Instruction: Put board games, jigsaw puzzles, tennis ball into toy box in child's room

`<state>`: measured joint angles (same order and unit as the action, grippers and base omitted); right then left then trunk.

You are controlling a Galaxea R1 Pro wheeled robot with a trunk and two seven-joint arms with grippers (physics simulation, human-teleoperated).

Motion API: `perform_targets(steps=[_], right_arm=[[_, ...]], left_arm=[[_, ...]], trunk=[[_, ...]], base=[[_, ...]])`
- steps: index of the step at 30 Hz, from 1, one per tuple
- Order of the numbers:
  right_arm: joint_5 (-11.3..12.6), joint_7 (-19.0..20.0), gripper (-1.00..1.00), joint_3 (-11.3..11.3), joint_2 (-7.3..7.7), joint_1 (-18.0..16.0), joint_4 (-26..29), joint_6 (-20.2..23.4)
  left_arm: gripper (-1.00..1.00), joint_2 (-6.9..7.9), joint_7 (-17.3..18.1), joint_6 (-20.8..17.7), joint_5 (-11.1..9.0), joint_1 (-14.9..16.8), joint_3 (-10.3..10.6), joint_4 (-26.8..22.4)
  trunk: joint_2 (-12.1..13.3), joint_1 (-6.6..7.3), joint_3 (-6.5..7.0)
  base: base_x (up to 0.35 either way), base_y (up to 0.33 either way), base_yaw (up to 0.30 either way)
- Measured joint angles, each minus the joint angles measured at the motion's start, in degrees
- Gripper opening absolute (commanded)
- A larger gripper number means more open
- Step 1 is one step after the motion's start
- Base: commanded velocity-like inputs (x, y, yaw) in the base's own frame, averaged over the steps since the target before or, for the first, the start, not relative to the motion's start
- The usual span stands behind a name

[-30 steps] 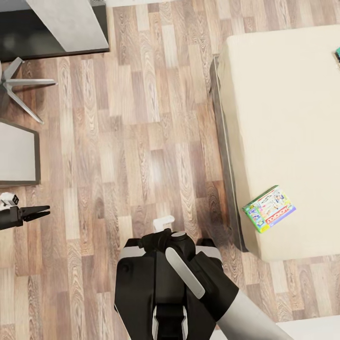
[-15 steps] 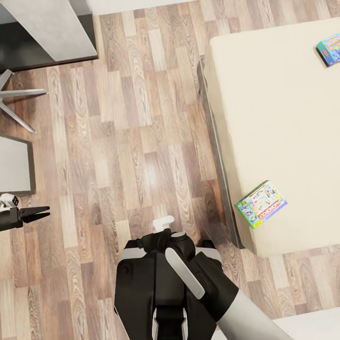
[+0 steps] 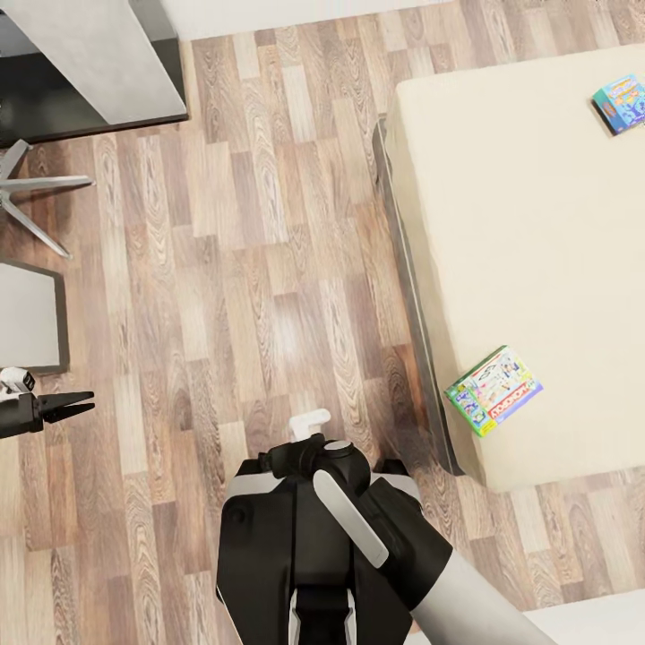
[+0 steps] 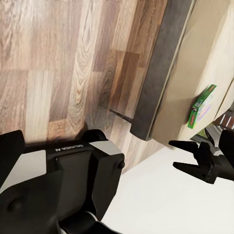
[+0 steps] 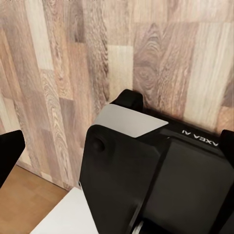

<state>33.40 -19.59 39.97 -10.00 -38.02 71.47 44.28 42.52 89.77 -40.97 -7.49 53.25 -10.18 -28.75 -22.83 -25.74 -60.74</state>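
On the bed (image 3: 537, 233), at the right of the head view, lie two board games. A white one with multicoloured edges (image 3: 494, 391) sits near the bed's near left corner, and a small teal-blue one (image 3: 621, 101) lies at the far right. The left wrist view catches the white game's green edge (image 4: 202, 106). My left gripper (image 3: 85, 403) hangs open and empty over the floor at the far left. My right gripper (image 4: 181, 155) is open and empty too. The toy box, jigsaw puzzles and tennis ball are out of view.
My black and white base (image 3: 305, 537) stands on the wood-plank floor (image 3: 269, 269) beside the bed's dark frame (image 3: 421, 340). Grey furniture slabs stand at the top left (image 3: 116, 54) and at the left edge (image 3: 27, 313). Metal chair legs (image 3: 36, 193) splay between them.
The camera has turned, so the bed sits further left in view and the teal-blue game has come into sight. Both grippers keep the same pose.
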Motion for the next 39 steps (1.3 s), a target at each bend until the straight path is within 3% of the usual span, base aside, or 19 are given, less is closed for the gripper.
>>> perform_targets(steps=[17, 28, 39], right_arm=[[-0.08, -0.15, 1.00, 0.79, 0.00, 0.51, -0.69, -0.68], [-0.04, -0.26, 1.00, 0.82, 0.00, 0.41, -0.68, -0.91], [-0.25, -0.46, 1.00, 1.13, 0.00, 0.44, -0.79, -1.15]], left_arm=[[1.00, 0.14, 0.00, 0.24, 0.36, -0.01, 0.10, 1.61], [1.00, 0.41, -0.01, 6.75, 1.57, -0.07, 0.38, 10.40], [1.00, -0.32, 0.00, 8.11, 1.85, -0.07, 0.30, 11.62]], trunk=[[0.00, 0.00, 1.58], [0.00, 0.00, 2.61], [0.00, 0.00, 3.64]], base=[[0.000, 0.000, 0.000], [0.000, 0.000, 0.000], [0.000, 0.000, 0.000]])
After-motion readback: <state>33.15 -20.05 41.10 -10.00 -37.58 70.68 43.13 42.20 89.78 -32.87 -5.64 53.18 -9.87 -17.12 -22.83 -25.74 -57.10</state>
